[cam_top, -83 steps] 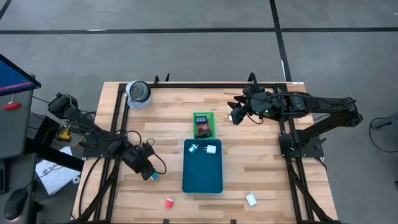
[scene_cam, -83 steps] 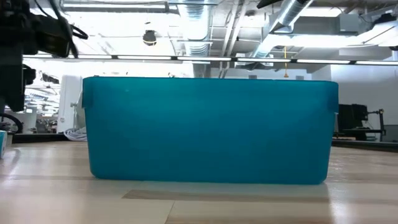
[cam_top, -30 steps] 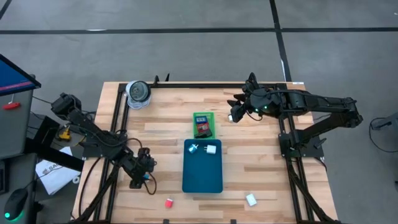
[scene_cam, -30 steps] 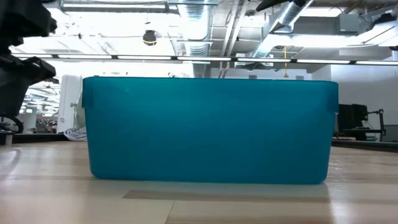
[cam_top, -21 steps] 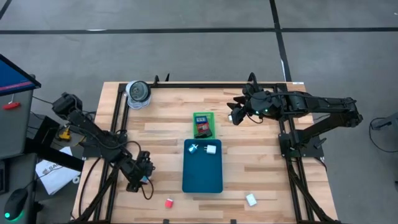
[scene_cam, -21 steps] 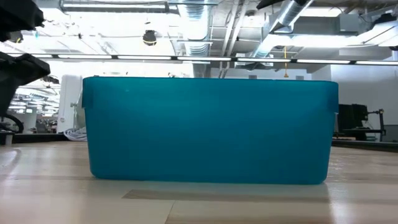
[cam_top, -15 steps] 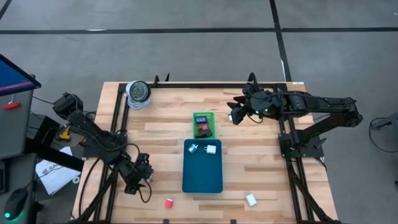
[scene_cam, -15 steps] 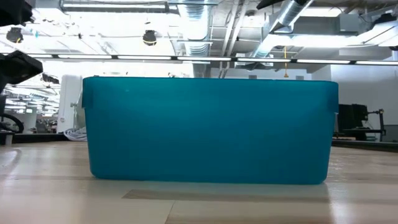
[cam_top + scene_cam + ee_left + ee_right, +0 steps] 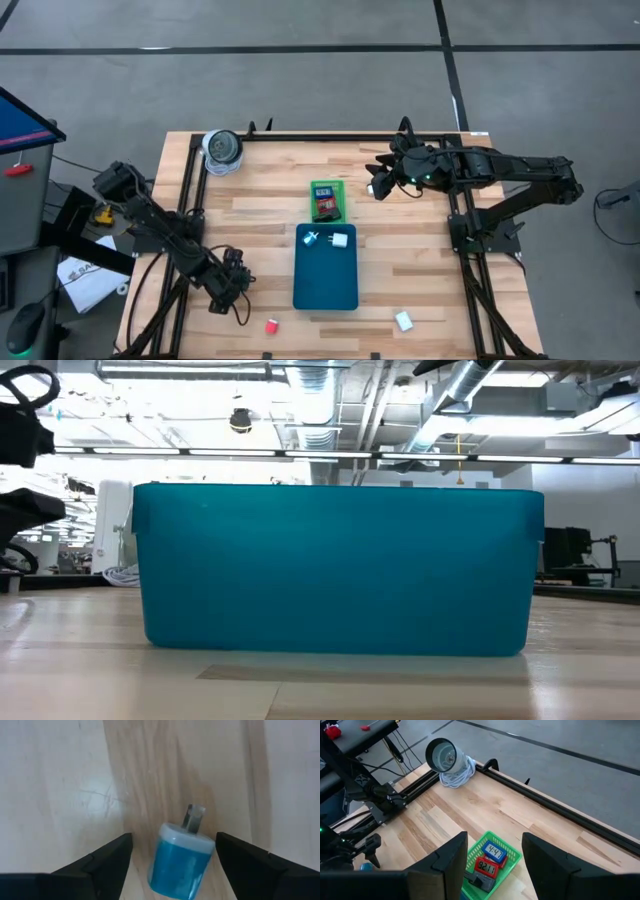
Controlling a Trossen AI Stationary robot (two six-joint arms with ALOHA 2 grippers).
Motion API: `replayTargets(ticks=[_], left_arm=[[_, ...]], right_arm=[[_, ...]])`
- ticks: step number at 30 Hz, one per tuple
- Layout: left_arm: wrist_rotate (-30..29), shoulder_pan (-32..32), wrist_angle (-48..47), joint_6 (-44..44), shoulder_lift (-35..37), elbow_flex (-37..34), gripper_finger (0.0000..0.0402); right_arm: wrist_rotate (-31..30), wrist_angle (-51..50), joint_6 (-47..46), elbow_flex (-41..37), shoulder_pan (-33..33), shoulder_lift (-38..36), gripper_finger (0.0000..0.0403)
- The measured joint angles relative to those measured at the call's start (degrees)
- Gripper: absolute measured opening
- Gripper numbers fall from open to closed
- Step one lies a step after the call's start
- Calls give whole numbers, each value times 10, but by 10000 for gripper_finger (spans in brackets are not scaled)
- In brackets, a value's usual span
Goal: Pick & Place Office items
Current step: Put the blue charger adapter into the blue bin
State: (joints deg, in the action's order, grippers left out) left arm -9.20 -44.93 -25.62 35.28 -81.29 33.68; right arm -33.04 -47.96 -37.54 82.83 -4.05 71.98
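A small blue piece (image 9: 181, 861) with a white cap and a metal prong lies on the bare wood near the table's left edge. My left gripper (image 9: 173, 837) is open above it, one finger on each side, with a gap on both sides. In the high view my left gripper (image 9: 228, 285) hides the piece. My right gripper (image 9: 375, 186) is open and empty, held above the table's far right part. A red piece (image 9: 271, 325) and a white piece (image 9: 403, 321) lie near the table's near edge.
The teal tray (image 9: 326, 270) at the table's middle holds a blue-and-white piece and a white piece (image 9: 340, 241). The small green tray (image 9: 492, 857) behind it holds a blue, a red and a dark piece. A roll with white cord (image 9: 222, 150) lies at the far left corner.
My left gripper has moved a little toward the table's near edge, still open.
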Motion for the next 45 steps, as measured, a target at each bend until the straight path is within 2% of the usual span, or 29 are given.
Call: replayTargets(ticks=[6, 14, 22, 28, 32, 37, 40, 45], left_arm=[[-8, 0, -3, 10, -4, 1, 235], [-8, 0, -9, 15, -3, 1, 128], [-10, 25, -15, 10, 32, -1, 128], [-41, 104, -24, -41, 95, -1, 128], [-69, 176, -22, -105, 146, -1, 128], [-72, 287, 50, -193, 189, 2, 128], [-56, 351, 92, -251, 182, 23, 128], [-19, 421, 138, -334, 102, 96, 128]], right_arm=[[0, 0, 0, 0, 0, 0, 182], [0, 1, 0, 0, 0, 0, 182], [1, 1, 0, 0, 0, 0, 182], [2, 0, 3, 0, 0, 0, 182], [3, 0, 9, 0, 0, 0, 182], [4, -1, 21, 0, 0, 0, 182], [4, -5, 28, 0, 0, 0, 182], [4, -9, 36, 0, 0, 0, 182]])
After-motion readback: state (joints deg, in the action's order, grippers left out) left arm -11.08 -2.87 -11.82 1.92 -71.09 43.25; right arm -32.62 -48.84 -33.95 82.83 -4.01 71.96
